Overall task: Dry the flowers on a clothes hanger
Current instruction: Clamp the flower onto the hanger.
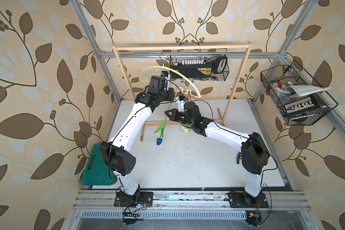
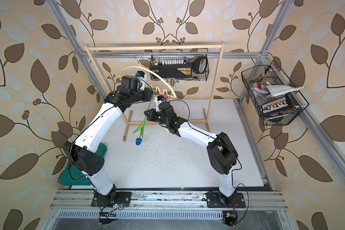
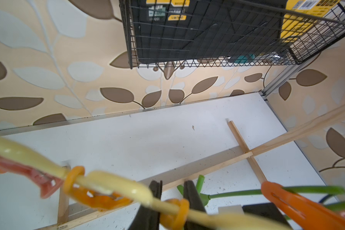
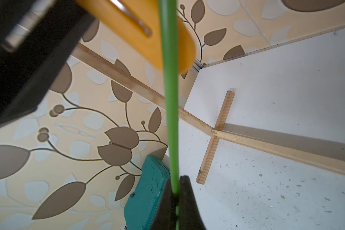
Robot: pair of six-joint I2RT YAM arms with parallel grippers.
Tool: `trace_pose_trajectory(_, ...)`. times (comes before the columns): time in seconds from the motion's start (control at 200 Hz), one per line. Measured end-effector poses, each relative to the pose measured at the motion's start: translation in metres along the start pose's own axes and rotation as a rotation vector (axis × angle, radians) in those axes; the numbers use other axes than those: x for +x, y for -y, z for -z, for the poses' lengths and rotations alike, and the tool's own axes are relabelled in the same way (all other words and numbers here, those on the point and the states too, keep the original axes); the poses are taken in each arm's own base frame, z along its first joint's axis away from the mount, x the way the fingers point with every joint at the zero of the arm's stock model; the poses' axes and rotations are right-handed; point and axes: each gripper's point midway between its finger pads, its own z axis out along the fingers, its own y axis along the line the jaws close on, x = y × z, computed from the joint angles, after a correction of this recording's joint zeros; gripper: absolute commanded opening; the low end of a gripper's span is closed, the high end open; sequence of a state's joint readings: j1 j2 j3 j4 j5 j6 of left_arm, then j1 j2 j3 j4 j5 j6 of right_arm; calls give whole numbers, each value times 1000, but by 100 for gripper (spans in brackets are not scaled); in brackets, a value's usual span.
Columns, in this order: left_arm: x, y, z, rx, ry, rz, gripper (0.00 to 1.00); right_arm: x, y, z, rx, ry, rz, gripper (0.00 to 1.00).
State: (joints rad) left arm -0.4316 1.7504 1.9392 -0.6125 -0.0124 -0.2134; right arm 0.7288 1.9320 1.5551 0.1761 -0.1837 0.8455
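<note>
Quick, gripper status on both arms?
Left gripper: part open, astride the lower bar of the hanger.
Right gripper: closed on the blue tulip's stem.

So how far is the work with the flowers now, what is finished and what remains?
Seemingly done: cream-white heads show below the right arm, perhaps already pegged; their pegs are hidden. In hand: the right pincer is shut on the stem of the blue tulip, held beside an orange peg; the left pincer straddles the lower bar of the clothes hanger. Left: clip that stem and release.
</note>
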Motion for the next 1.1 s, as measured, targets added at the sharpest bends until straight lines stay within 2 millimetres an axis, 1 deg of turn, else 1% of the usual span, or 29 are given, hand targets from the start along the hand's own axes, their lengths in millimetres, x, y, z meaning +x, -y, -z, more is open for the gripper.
trace_pose_trajectory(0.21,0,0,-3,-1,-2,1,20,1,9,-4,20,-9,-5,0)
trace_pose_trajectory(0.48,0,4,-3,20,-4,3,20,3,19,-8,29,-23,-20,0)
trace_pose_trajectory(0.69,0,4,-3,21,-4,4,20,1,13,-8,5,-15,-14,0)
trace_pose_trajectory(0.95,0,4,-4,21,-5,4,19,4,8,-7,-9,-19,5,0)
trace_pose_trajectory(1.1,-1,4,-3,22,-3,4,19,9,11,-3,-4,-26,16,0)
